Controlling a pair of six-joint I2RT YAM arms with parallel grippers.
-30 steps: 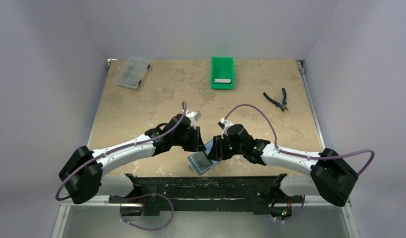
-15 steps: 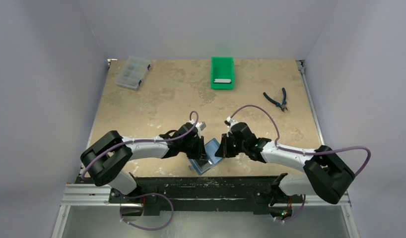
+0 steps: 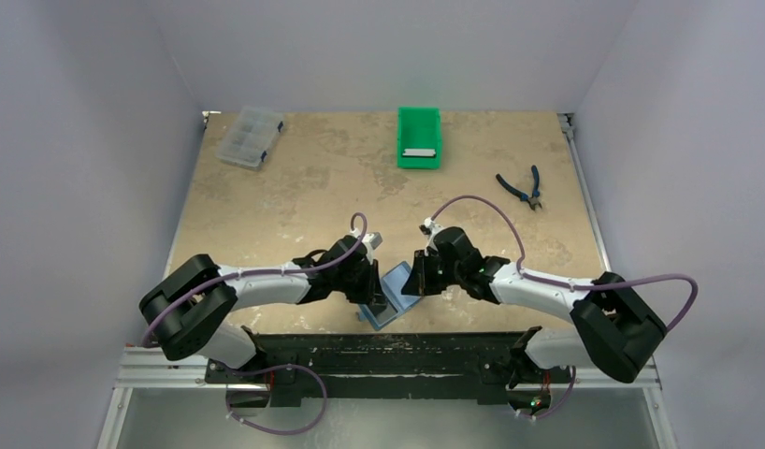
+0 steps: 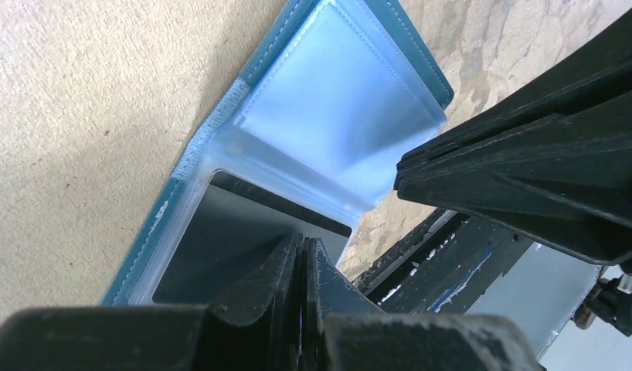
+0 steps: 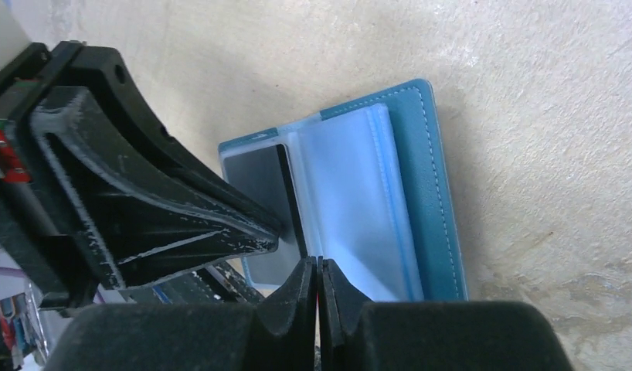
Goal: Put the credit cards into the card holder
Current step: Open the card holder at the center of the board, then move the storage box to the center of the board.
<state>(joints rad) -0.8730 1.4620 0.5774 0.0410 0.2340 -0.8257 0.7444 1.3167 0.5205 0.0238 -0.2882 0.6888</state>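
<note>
teal card holder (image 4: pixel 336 116) lies open right under both tools. we see the left gripper (image 4: pixel 301 249) pinched together now, its tip resting on a dark credit card (image 4: pixel 220 239) seated in the clear pocket beneath it. the right gripper (image 5: pixel 318 269), wider a second ago, is together too, tip on the empty sleeves (image 5: pixel 351 201). we judge one card is home; a silvery card (image 3: pixel 420 152) waits in the green bin (image 3: pixel 419 114), far ahead.

Beige table (image 3: pixel 295 187), open card holder (image 3: pixel 397 281), green bin (image 3: pixel 419 126), clear box (image 3: pixel 250 137), pliers (image 3: pixel 521 187)
</note>
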